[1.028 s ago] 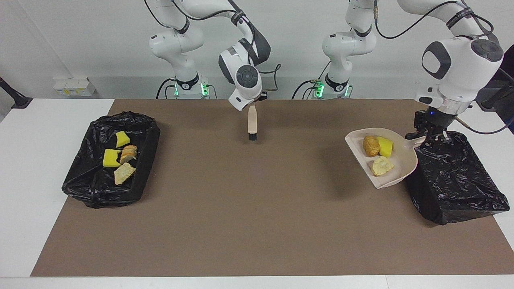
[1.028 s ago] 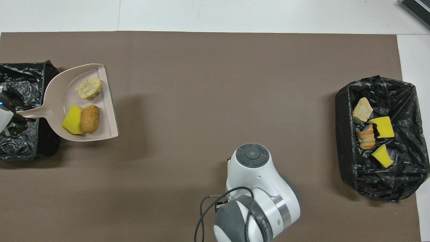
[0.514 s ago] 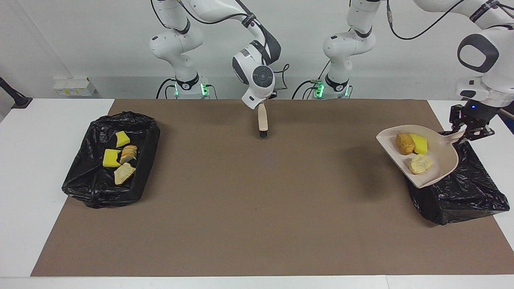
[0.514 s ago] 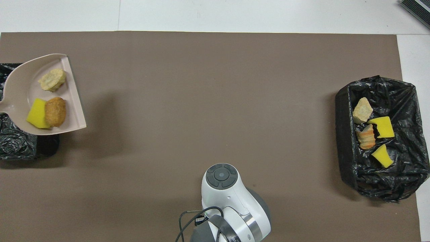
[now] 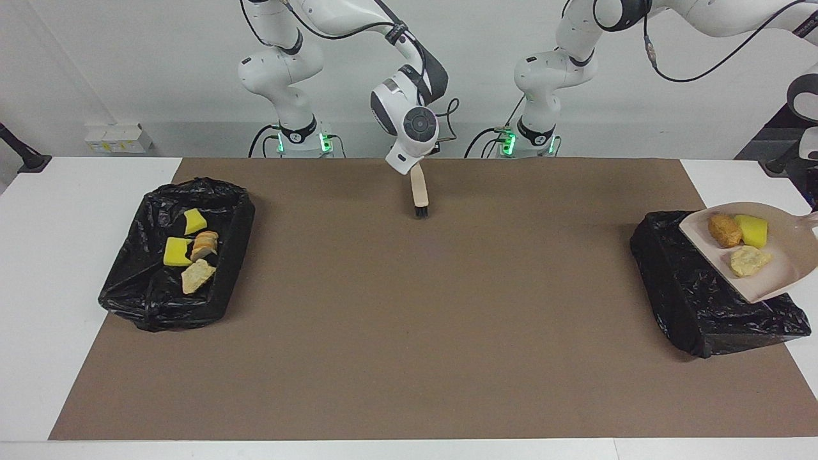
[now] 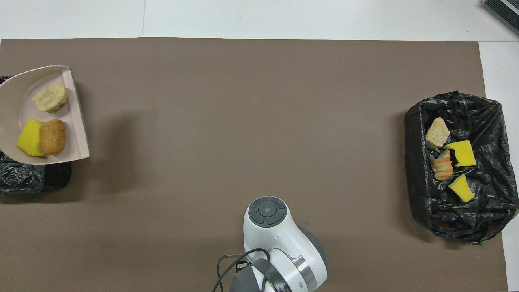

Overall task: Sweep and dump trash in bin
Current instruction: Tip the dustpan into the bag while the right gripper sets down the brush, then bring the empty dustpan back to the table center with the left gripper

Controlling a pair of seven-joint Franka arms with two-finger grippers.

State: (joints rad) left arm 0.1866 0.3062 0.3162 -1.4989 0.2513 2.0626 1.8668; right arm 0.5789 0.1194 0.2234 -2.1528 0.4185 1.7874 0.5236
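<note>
Left end effector, clenched on dustpan (image 5: 783, 268) handle, out of frame, trash (image 5: 740, 241) now over bin (image 5: 696, 300)

A plain white wall (image 5: 128, 64) rises past the white rectangular table (image 5: 64, 255), which is topped by a matte brown mat (image 5: 409, 319) (evenly lit, soft shadows).

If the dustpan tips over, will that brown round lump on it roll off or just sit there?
It would probably roll or tumble: the brown lump looks rounded, and the dustpan looks smooth. It leans against the yellow sponge chunk, which might slow it at first. It seems light for its size, like bread, so it should drop softly into the black bin underneath.
</note>
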